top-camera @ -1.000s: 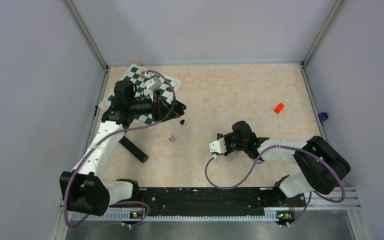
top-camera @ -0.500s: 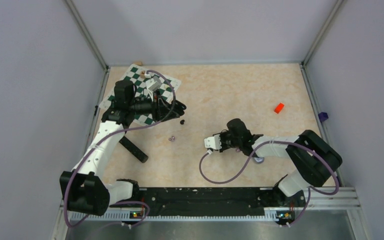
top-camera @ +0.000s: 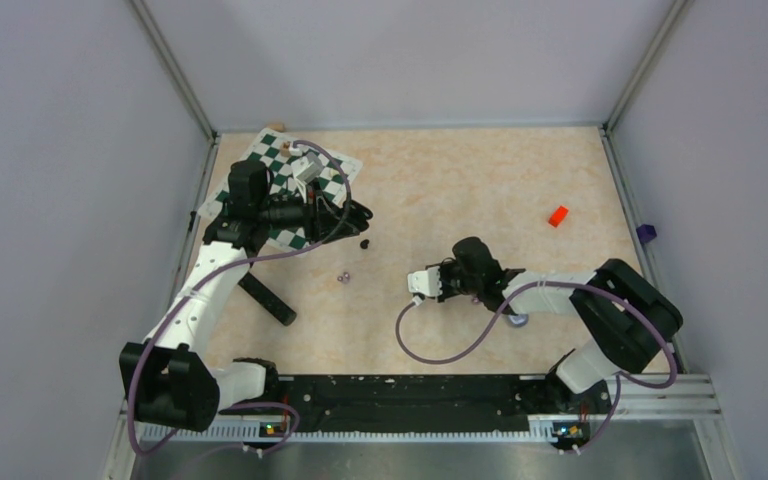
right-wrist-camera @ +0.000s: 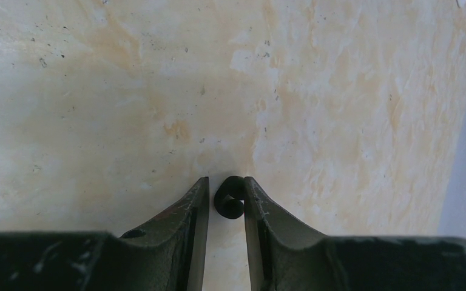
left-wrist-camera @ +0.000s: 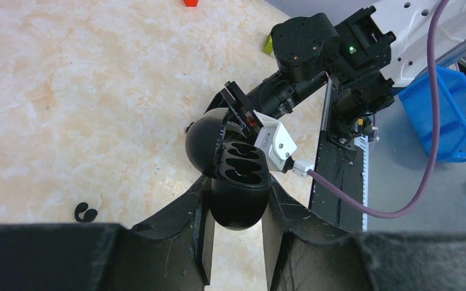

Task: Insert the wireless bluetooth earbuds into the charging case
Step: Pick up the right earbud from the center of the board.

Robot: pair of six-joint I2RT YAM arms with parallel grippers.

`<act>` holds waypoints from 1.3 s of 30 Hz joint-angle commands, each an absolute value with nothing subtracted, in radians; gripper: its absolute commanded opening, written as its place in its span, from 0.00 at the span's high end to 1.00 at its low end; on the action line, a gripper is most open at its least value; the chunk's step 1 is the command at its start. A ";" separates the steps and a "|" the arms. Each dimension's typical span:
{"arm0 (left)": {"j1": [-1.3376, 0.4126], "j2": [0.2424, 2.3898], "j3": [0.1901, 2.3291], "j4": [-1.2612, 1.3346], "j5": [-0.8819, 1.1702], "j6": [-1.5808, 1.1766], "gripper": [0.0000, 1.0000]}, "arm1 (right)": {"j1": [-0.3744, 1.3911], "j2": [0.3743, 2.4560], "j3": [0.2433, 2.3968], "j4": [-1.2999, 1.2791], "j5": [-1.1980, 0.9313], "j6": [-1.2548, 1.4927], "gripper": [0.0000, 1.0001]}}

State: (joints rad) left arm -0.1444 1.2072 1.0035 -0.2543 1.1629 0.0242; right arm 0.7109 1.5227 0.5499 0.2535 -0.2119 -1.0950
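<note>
From where I stand, the right claw (right-wrist-camera: 226,189) is clenched on one black earbud (right-wrist-camera: 229,200), pinched across its rounded body near mid-tabletop (right-wrist-camera: 127,91). At its ten o'clock the left claw (left-wrist-camera: 236,197) grasps the open charging case (left-wrist-camera: 241,167), both sockets empty. The bud looks light and slick and might squirt out, so I'd squeeze gently across its widest part.

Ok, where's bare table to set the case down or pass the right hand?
Bare: the wide stretch between the chessboard and the red block, and the near middle right of the black bar. Crowded: beside the left gripper, where a black earbud and purple earbuds lie.
</note>
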 commanded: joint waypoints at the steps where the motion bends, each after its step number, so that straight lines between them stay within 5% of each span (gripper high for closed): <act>1: -0.138 1.191 0.994 -0.212 1.187 0.021 1.00 | 0.717 1.550 0.530 0.230 -0.168 -1.071 0.72; 16: -0.138 1.190 0.994 -0.211 1.185 0.018 1.00 | 0.698 1.593 0.560 0.213 -0.121 -1.051 0.73; 27: -0.138 1.196 0.994 -0.207 1.185 0.013 1.00 | 0.686 1.582 0.557 0.297 -0.066 -1.030 0.98; 39: -0.138 1.209 0.991 -0.196 1.185 0.004 1.00 | 0.623 1.401 0.656 0.129 -0.260 -0.850 1.00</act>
